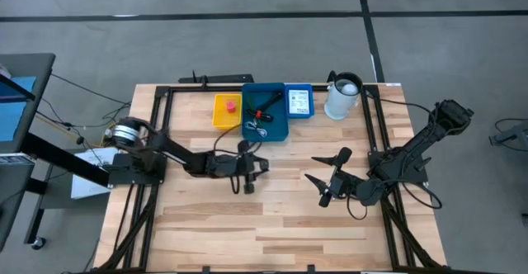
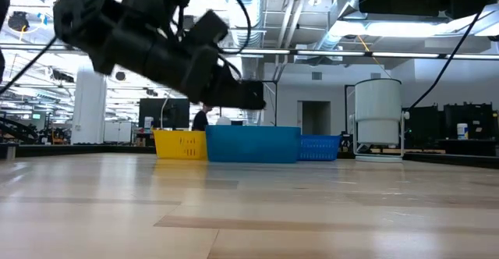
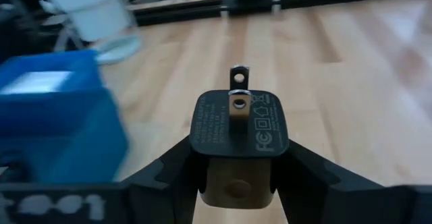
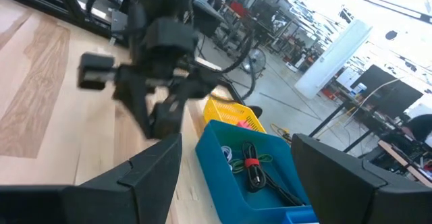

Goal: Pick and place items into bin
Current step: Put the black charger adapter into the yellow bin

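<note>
My left gripper [image 1: 250, 175] is over the middle of the table, shut on a small black block [image 3: 239, 123] with two metal prongs; the right wrist view also shows this block [image 4: 94, 72]. At the far edge stand a yellow bin [image 1: 227, 113] holding a pink-red cube [image 1: 230, 106], a blue bin [image 1: 266, 124] holding black coiled cables [image 4: 253, 170], and a small blue bin [image 1: 299, 88] holding a white printed packet [image 1: 299, 101]. My right gripper [image 1: 313, 169] waits open to the right of centre, with nothing between its fingers. My left gripper pinches the black block by two opposite sides [image 3: 200, 140] between its two fingers [image 3: 169, 166]. The block's pronged face [image 3: 237, 102] points toward the wrist camera. The fingers come in nearly level from the table's left. The block is lifted clear of the table.
A white cylindrical jug [image 1: 342, 96] stands at the far right beside the small blue bin. A black frame [image 1: 169, 92] runs around the tabletop's edges. Bare wood [image 1: 272, 224] stretches across the near half of the table.
</note>
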